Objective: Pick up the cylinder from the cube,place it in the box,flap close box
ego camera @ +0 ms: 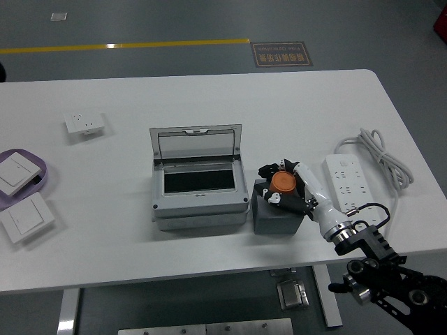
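Note:
An orange cylinder [283, 183] stands on a dark grey cube [276, 213] to the right of the grey box [199, 188]. The box's clear flap lid [197, 144] stands open and upright at its back. My right hand [286, 183] comes in from the lower right, and its white and black fingers are curled around the cylinder on top of the cube. My left arm is out of view.
A white power strip [344, 180] with a coiled cable [383, 157] lies right of the cube. A white wall socket [84, 124] lies at the left. A purple tray [38, 174] with a white switch, and another switch [26, 218], sit at the left edge.

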`<action>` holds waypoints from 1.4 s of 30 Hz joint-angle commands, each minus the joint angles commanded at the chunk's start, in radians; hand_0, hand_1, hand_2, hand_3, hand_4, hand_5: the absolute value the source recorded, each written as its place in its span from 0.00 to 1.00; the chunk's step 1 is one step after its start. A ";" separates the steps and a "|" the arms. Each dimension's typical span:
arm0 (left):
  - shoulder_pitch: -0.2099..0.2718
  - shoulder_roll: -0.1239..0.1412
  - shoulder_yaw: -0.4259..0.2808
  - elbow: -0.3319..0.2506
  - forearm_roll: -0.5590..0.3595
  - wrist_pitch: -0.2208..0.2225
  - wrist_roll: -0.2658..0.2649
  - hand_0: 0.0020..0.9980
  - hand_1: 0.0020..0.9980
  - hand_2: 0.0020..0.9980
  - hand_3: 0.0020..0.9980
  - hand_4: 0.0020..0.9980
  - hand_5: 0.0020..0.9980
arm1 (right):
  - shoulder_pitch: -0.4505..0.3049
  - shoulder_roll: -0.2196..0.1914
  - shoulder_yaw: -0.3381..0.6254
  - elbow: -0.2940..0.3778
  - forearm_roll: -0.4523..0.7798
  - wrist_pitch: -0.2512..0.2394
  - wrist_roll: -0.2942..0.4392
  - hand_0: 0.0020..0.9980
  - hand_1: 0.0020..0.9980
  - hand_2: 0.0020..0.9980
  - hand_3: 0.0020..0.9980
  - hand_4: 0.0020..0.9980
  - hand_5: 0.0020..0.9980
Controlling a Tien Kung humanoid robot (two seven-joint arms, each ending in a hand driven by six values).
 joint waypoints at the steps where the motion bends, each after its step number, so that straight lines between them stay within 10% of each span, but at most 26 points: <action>1: 0.000 0.000 -0.001 0.000 0.001 0.000 0.000 0.65 0.64 0.58 0.65 0.71 0.31 | 0.000 0.000 -0.001 0.000 0.001 0.000 0.001 0.65 0.62 0.58 0.56 0.77 0.12; 3: 0.000 0.000 -0.003 0.000 0.003 0.001 -0.001 0.65 0.64 0.58 0.65 0.71 0.31 | 0.000 -0.001 -0.002 0.001 0.002 -0.001 0.002 0.65 0.62 0.58 0.56 0.77 0.12; 4: 0.000 0.000 -0.003 0.000 0.004 0.001 -0.002 0.65 0.64 0.58 0.65 0.71 0.32 | 0.001 -0.001 -0.002 0.002 0.001 -0.001 0.002 0.68 0.63 0.58 0.57 0.45 0.02; 9: -0.001 -0.001 -0.009 -0.001 0.009 0.003 -0.005 0.65 0.64 0.58 0.65 0.71 0.32 | 0.002 -0.002 -0.005 0.006 -0.006 0.001 -0.004 0.68 0.63 0.58 0.57 0.45 0.02; 10: -0.001 -0.001 -0.010 -0.001 0.010 0.004 -0.005 0.65 0.64 0.58 0.65 0.71 0.31 | 0.003 -0.002 -0.005 0.007 -0.008 0.000 -0.005 0.63 0.55 0.50 0.49 0.02 0.00; 30: -0.002 -0.002 -0.016 -0.001 0.015 0.019 -0.024 0.65 0.64 0.58 0.65 0.71 0.31 | 0.018 0.013 0.034 0.045 -0.040 -0.071 -0.020 0.42 0.41 0.42 0.36 0.00 0.00; 42: -0.002 0.000 0.004 -0.001 -0.004 0.020 -0.026 0.65 0.63 0.57 0.65 0.70 0.31 | 0.183 0.116 -0.027 0.128 -0.169 -0.069 -0.172 0.40 0.40 0.42 0.35 0.00 0.00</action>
